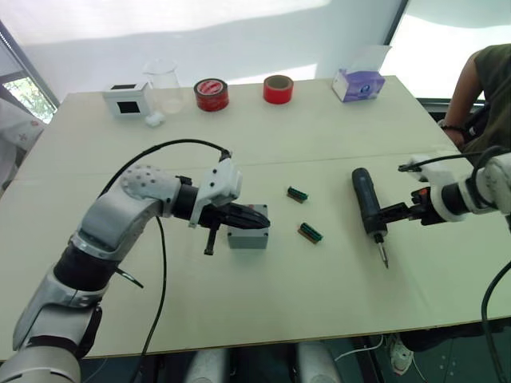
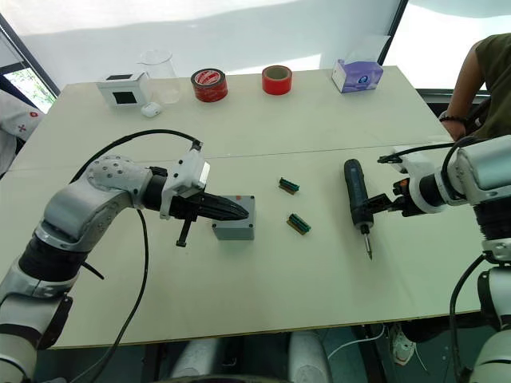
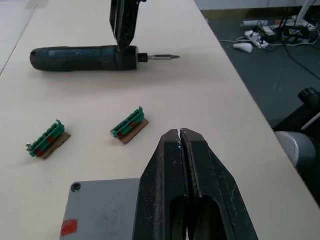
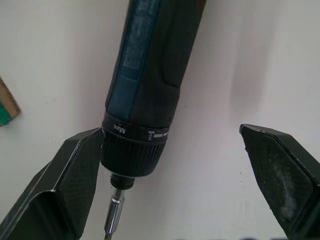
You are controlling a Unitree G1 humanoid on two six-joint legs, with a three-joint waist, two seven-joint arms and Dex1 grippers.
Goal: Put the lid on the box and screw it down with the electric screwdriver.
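Note:
The grey box (image 1: 248,237) sits mid-table. Its flat grey top, the lid (image 3: 102,207), shows a corner hole and a red mark. My left gripper (image 1: 262,215) is shut, and its fingers (image 3: 170,190) lie over the lid's top, holding nothing. Right of the box the black electric screwdriver (image 1: 367,201) lies flat on the table, its metal bit (image 1: 382,254) pointing at the front edge. My right gripper (image 4: 172,131) is open around the screwdriver's front collar (image 4: 132,150). One finger (image 4: 75,175) is near the collar; the other stands well apart.
Two green terminal blocks (image 1: 297,193) (image 1: 310,232) lie between box and screwdriver. Along the far edge stand a white box with a black window (image 1: 128,99), a clear beaker (image 1: 164,84), two red tape rolls (image 1: 211,94) (image 1: 278,88) and a tissue box (image 1: 359,84). A person (image 1: 487,96) sits at the right.

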